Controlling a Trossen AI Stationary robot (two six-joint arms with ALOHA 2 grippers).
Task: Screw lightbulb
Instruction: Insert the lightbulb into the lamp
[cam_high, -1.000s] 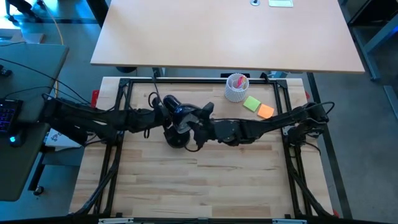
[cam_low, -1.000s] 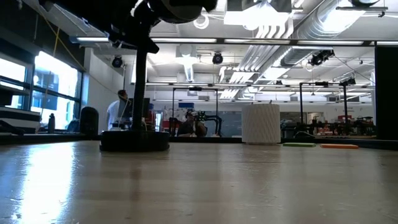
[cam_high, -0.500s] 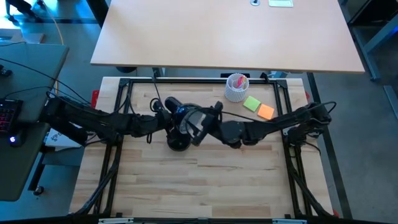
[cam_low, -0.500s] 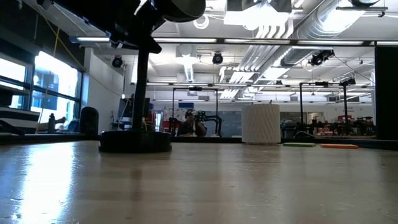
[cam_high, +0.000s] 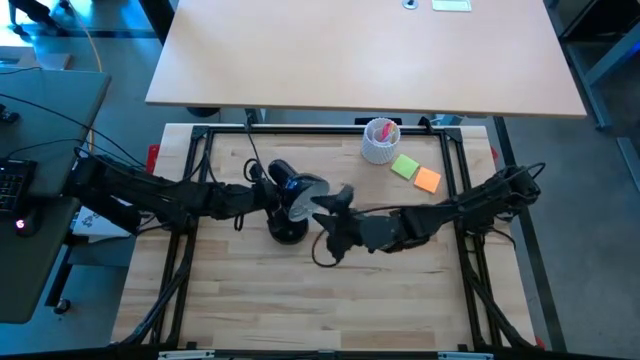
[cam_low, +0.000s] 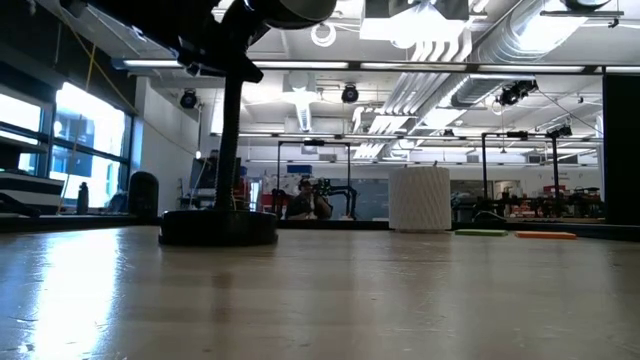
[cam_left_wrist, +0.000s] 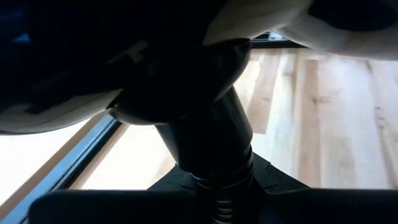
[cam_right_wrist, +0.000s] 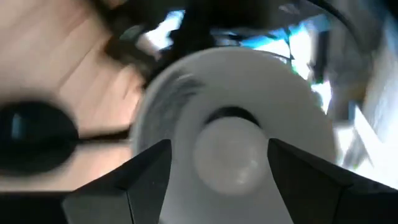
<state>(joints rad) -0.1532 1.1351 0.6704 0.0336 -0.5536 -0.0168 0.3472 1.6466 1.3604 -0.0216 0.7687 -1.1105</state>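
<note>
A black desk lamp (cam_high: 286, 205) stands on its round base (cam_low: 218, 226) at the table's middle. Its cone shade (cam_high: 305, 190) is tipped toward the right arm and shows its white inside (cam_right_wrist: 236, 93). The small white lightbulb (cam_right_wrist: 227, 149) sits in the shade's centre. My left gripper (cam_high: 262, 192) is behind the shade, at the top of the lamp's neck (cam_left_wrist: 208, 143). My right gripper (cam_high: 334, 208) is open, just right of the shade's mouth. Its two fingers (cam_right_wrist: 149, 171) frame the bulb in the right wrist view, apart from it. My left gripper is shut on the lamp where the neck meets the back of the shade (cam_left_wrist: 186, 106), coming level from the table's left. Its own body and the shade hide the fingers. The lamp stands on its base, with the shade tipped.
A white ribbed cup (cam_high: 380, 140) with pens stands at the far side and also shows in the low view (cam_low: 419, 198). Green (cam_high: 405, 166) and orange (cam_high: 428, 179) note pads lie beside it. The lamp's cable (cam_high: 248, 150) runs to the far edge. Bare wood lies toward the near edge.
My right gripper has drawn back from inside the shade's mouth toward the table's right and near edges, and now stands clear of the shade. The bulb has stayed in the shade. The lamp stays on its base.
</note>
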